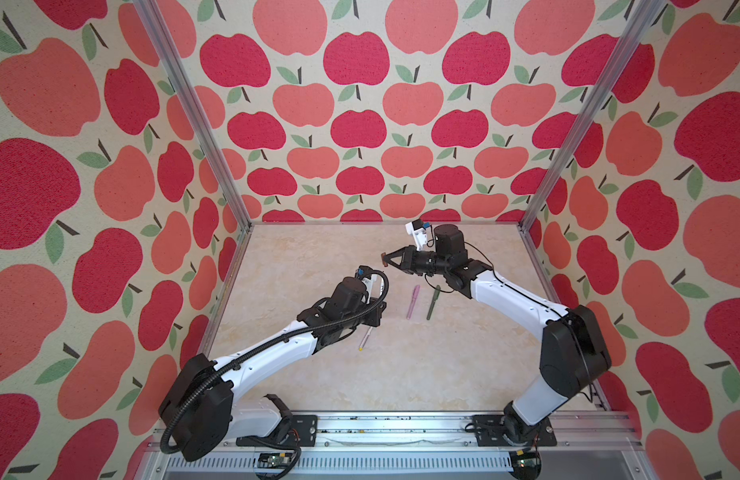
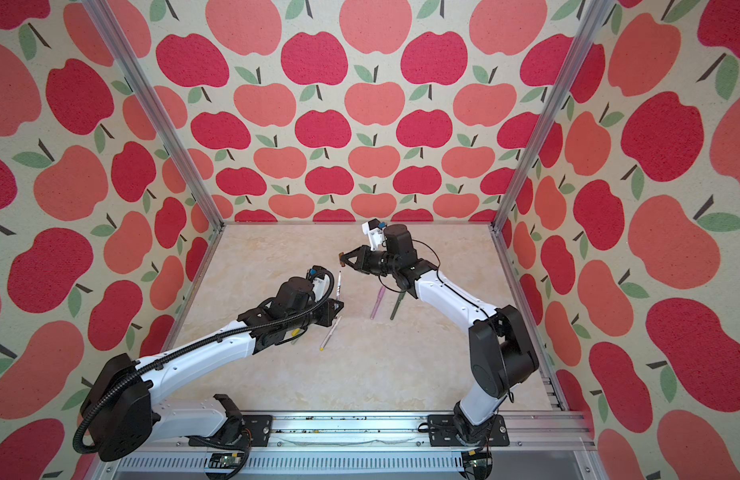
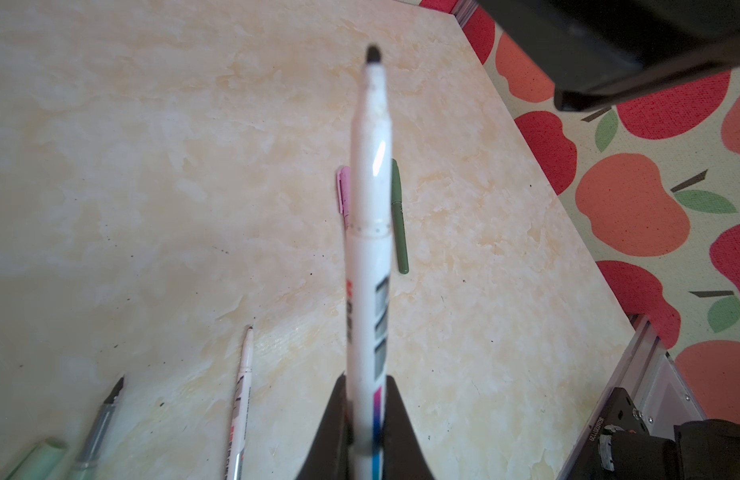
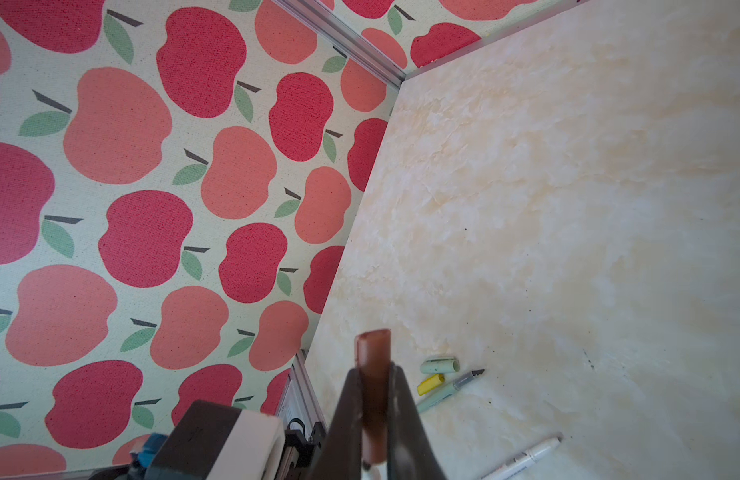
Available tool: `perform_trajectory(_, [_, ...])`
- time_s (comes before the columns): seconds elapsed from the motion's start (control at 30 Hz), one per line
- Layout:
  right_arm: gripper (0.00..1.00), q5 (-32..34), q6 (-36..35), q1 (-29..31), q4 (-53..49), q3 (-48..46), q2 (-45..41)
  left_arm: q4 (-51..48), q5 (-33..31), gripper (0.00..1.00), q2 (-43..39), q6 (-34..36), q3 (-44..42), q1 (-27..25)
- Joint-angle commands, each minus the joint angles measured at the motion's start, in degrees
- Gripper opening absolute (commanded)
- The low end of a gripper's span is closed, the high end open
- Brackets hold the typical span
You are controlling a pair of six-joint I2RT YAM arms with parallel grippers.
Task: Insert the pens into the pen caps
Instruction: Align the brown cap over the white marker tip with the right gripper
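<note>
**Pen and brown cap held close over a littered counter**

On the cream, marbled counter a capped pink pen and a capped dark green pen lie side by side beneath the right arm's forearm. A spare white pen lies uncapped just beside the left wrist. A sage pen, a light green cap and a yellow cap lie close together, largely hidden under the left arm in both top views. Woven apple-print walls box the scene in.

The left claw pinches a slim white pen with printed bands by its barrel, its dark tip raised off the counter. The right claw pinches a stubby, glossy brown cap.

The left arm stretches low and forward with its claw tilted downward. The right arm stands tall at the elbow, and its forearm slopes toward the middle with the claw level. The cap is near the pen's tip but apart from it.
</note>
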Motion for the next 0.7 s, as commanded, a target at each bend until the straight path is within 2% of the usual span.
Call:
perform_trajectory(0.0, [0.01,-1.39,0.72,-0.29,1.22,-1.01,-1.58,0.13,-1.01,0.00,0.61,-0.49,1.74,0.27])
perform_trajectory(0.67, [0.01,-2.55,1.82,0.33,2.89,-0.87,-0.24,-0.60,-0.39,0.00,2.20,0.18,3.77,0.99])
